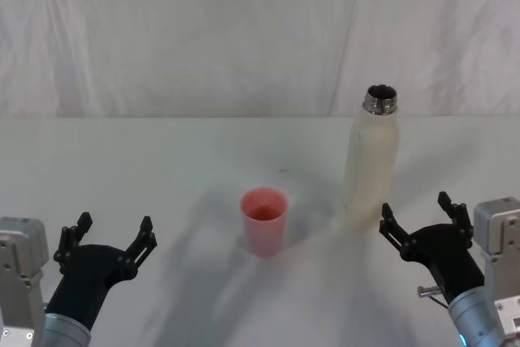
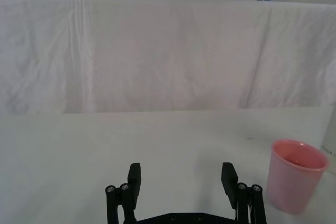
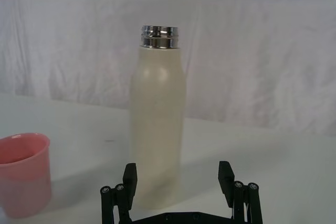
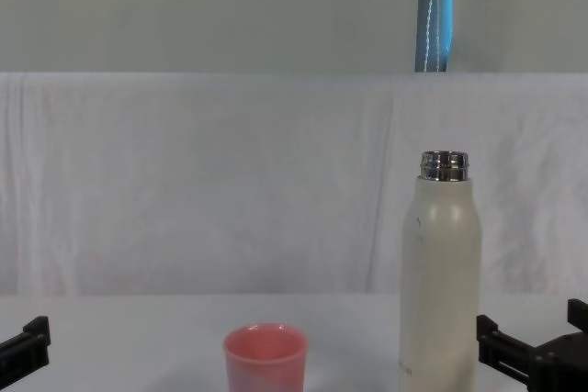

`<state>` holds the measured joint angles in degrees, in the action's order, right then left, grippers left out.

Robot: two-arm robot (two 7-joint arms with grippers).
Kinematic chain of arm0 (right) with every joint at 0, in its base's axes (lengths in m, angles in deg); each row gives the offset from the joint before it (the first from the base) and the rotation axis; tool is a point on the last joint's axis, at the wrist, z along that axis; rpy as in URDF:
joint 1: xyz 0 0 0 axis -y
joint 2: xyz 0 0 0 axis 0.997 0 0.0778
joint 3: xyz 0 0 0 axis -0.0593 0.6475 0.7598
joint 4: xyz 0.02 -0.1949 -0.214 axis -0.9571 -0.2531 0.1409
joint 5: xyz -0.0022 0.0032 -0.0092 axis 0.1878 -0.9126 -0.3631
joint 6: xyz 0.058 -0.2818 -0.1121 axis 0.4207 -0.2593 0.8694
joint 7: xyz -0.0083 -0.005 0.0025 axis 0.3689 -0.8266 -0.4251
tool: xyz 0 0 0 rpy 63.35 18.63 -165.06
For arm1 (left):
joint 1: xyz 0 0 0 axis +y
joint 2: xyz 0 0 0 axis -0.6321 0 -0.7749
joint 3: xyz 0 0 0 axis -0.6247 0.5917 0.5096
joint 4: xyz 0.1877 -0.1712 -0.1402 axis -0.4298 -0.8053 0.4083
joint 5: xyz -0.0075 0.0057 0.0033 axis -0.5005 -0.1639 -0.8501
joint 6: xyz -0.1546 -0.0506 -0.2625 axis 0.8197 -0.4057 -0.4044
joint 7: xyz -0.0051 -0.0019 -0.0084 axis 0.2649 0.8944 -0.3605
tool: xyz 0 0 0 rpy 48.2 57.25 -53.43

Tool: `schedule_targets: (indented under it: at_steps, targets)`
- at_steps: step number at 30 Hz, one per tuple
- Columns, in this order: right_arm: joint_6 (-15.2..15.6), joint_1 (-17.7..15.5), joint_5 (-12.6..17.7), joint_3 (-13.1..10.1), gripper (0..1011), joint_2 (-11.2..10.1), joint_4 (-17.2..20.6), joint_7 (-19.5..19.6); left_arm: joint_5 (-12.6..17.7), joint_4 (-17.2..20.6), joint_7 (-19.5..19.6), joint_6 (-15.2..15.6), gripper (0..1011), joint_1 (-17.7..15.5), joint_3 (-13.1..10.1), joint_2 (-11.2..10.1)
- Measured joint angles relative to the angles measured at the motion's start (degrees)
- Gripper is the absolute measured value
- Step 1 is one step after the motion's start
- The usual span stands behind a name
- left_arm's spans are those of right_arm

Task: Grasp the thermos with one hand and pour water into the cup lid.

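While the table (image 1: 162,168) lies white underneath, the thermos (image 1: 370,164) stands upright and uncapped, just ahead of the right gripper (image 1: 416,219), fingers apart, not touching. Cup lid (image 1: 263,221) sits left of it. Left gripper (image 1: 112,233) hovers spread, well apart.

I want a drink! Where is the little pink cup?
In the head view the pink cup stands upright mid-table, left of the tall thermos, between the open left hand and open right hand.

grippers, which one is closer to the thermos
The right gripper, open just in front of the thermos. The left gripper sits open beyond the cup lid.
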<state>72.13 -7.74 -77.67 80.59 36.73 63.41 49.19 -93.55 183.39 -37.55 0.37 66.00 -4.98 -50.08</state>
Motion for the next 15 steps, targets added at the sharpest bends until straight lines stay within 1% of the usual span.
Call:
schedule_targets:
  at_steps: [8,15]
  targets:
    - [0.94,-1.19,-0.54,-1.03,1000,0.07,1.47,0.16,0.00,0.00,0.00,0.00,1001,0.00,0.00,0.00]
    - [1.08,-1.86,-0.80,-1.25,1000,0.33,2.09,0.11,0.00,0.00,0.00,0.00,1001,0.00,0.00,0.00]
